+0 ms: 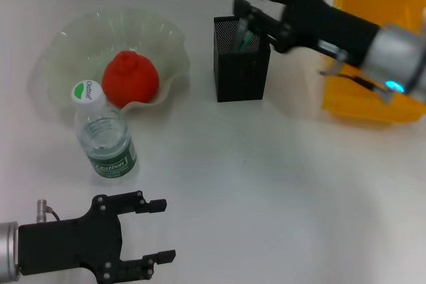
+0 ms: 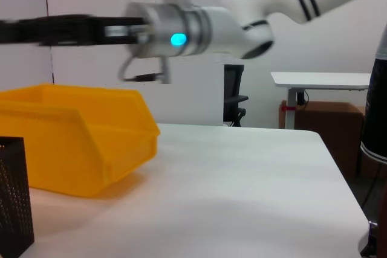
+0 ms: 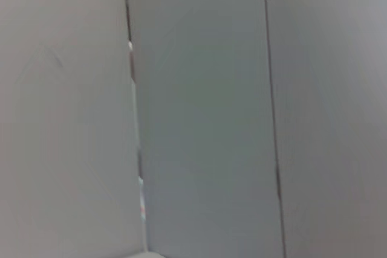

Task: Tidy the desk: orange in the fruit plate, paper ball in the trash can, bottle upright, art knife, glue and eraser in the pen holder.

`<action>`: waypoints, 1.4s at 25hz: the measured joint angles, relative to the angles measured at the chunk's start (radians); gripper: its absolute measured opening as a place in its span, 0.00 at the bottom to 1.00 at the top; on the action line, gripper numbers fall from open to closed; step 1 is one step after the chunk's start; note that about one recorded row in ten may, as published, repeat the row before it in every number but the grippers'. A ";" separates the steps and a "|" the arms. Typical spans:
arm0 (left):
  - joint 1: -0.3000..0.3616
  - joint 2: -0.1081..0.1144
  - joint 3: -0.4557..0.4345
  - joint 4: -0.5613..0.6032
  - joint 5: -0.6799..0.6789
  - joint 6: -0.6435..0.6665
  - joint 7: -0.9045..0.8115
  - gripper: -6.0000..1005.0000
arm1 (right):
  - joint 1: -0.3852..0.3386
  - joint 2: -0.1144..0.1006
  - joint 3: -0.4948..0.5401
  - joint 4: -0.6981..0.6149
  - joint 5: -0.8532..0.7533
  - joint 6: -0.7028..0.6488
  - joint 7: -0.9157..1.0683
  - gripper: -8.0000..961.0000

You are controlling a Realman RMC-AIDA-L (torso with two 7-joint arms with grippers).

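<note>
Item: your right claw (image 1: 251, 12), its opening too blurred to tell, sits directly over the mouth of the upright pen holder (image 1: 241, 64) toward the surface's far edge, trash can (image 1: 373, 44) just beyond; your left claw (image 1: 152, 231) waits spread wide at the near edge.

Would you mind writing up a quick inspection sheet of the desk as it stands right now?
Surface: white table.
Job's things: orange in fruit plate; bottle upright; pen holder holds items; trash can at far right; paper ball and eraser not seen.
Clutter: nothing seen.
Grippers: left gripper open, low near the front edge; right gripper above the pen holder.
Cables: thin cable on right arm.
Surroundings: another desk, wall panels.
</note>
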State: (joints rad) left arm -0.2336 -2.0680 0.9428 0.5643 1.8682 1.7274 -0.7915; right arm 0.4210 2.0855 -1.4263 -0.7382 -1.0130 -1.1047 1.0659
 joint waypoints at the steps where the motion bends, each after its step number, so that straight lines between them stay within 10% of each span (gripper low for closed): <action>1: 0.000 0.000 -0.001 0.001 0.000 0.003 0.000 0.70 | -0.042 0.000 0.001 -0.026 0.000 -0.033 0.000 0.32; 9: 0.000 0.003 -0.013 0.012 -0.005 0.039 0.000 0.70 | -0.297 -0.007 0.172 -0.046 -0.080 -0.434 -0.034 0.52; 12: 0.001 0.004 -0.026 0.021 -0.005 0.069 0.000 0.70 | -0.331 -0.007 0.323 0.019 -0.307 -0.645 -0.119 0.75; 20: 0.002 0.006 -0.046 0.030 -0.001 0.091 -0.007 0.70 | -0.302 -0.005 0.366 0.099 -0.620 -0.768 -0.235 0.88; 35: -0.004 0.003 -0.045 0.022 0.000 0.090 -0.001 0.70 | -0.238 -0.003 0.363 0.168 -0.644 -0.705 -0.235 0.88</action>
State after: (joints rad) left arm -0.2378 -2.0648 0.8982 0.5859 1.8684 1.8178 -0.7926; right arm 0.1828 2.0821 -1.0636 -0.5699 -1.6568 -1.8096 0.8306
